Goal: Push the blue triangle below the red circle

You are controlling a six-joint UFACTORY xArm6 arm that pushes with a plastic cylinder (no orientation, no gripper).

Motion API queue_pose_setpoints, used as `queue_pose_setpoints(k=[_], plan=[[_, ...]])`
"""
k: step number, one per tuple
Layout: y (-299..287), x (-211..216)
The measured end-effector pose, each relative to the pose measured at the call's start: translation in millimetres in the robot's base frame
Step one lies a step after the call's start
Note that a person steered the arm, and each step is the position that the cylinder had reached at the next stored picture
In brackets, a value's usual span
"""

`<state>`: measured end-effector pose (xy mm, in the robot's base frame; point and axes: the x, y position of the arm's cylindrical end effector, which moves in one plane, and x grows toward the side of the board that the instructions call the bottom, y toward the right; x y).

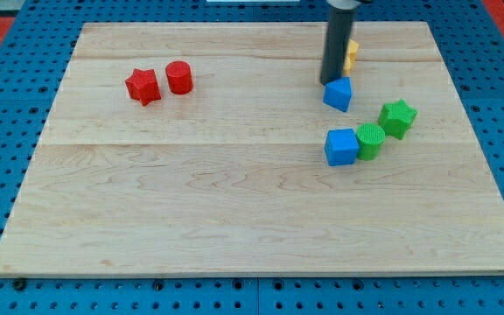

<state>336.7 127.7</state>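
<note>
1. Rod end first: we have no gripper or jaws to open or close, only a straight dark rod, and my tip (331,82) rests on the wooden board (234,219) holding nothing.
2. We see my tip at the upper-left edge of the blue triangle (339,94), touching it or very nearly so; we cannot tell which.
3. We place the blue triangle in the board's upper right part, well apart from the red circle (178,77), which stands at the upper left.
4. We see the red star (143,86) just beside the red circle, on its left.
5. We make out a yellow block (350,55) behind the rod, mostly hidden, so its shape is unclear.
6. We find the blue cube (341,146) below the triangle, with the green cylinder (370,140) touching its right side and the green star (397,117) up and to the right of that.
</note>
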Motion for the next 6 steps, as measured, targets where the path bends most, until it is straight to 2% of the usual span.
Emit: queue_pose_setpoints(k=[1, 3, 4, 5, 6], plan=[[17.1, 30.4], [6.9, 104.7], [11.9, 109.7], [14.7, 95.3], [44.3, 95.5]])
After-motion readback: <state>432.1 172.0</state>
